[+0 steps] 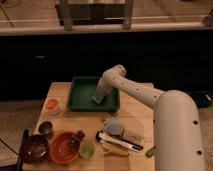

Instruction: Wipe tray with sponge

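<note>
A dark green tray (pixel 80 97) lies at the back of the wooden table. Inside it, toward its right side, a small grey-blue sponge (pixel 98 97) rests against the tray floor. My white arm reaches in from the right and bends down over the tray, and my gripper (pixel 101 93) holds the sponge between its fingers. The arm's wrist hides the upper part of the sponge.
An orange bowl (pixel 62 147), a dark brown bowl (pixel 34 148), a small green cup (pixel 87 150) and a dark cup (pixel 46 129) stand at the front left. An orange-lidded cup (pixel 52 105) sits left of the tray. Utensils and a grey-blue lump (pixel 114 129) lie front centre.
</note>
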Controlling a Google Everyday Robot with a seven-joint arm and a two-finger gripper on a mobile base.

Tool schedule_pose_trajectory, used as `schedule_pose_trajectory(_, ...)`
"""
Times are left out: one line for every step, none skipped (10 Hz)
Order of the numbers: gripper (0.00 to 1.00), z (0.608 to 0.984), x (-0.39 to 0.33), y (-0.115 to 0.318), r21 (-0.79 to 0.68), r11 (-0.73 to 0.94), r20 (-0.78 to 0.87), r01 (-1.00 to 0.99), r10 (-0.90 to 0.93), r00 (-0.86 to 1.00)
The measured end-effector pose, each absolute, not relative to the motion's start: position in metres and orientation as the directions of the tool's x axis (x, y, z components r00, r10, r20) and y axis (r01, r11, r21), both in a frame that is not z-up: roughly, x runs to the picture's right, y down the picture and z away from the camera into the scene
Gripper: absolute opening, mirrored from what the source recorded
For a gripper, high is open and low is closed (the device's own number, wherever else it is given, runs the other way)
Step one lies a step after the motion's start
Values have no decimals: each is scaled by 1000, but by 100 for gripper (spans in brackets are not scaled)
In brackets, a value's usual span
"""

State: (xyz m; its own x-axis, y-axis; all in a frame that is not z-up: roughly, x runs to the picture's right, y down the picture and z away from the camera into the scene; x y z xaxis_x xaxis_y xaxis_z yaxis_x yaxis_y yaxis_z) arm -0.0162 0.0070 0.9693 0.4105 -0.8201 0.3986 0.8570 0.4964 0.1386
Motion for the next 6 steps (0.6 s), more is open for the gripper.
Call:
schedule_pose_trajectory(2,969,-16,8,139,493,401,859,-821,407)
schedule_pose_trajectory(2,969,-17,9,141,489,403,861,-822,401)
schedule_pose_trajectory(2,969,-18,10,142,486,406,862,-823,397)
schedule_pose_trajectory(2,969,-18,10,143,484,406,863,-824,395)
schedule_pose_trajectory(2,968,-18,11,144,481,407,865,-825,391)
schedule_pose_trajectory(2,968,-19,11,147,478,409,866,-826,387)
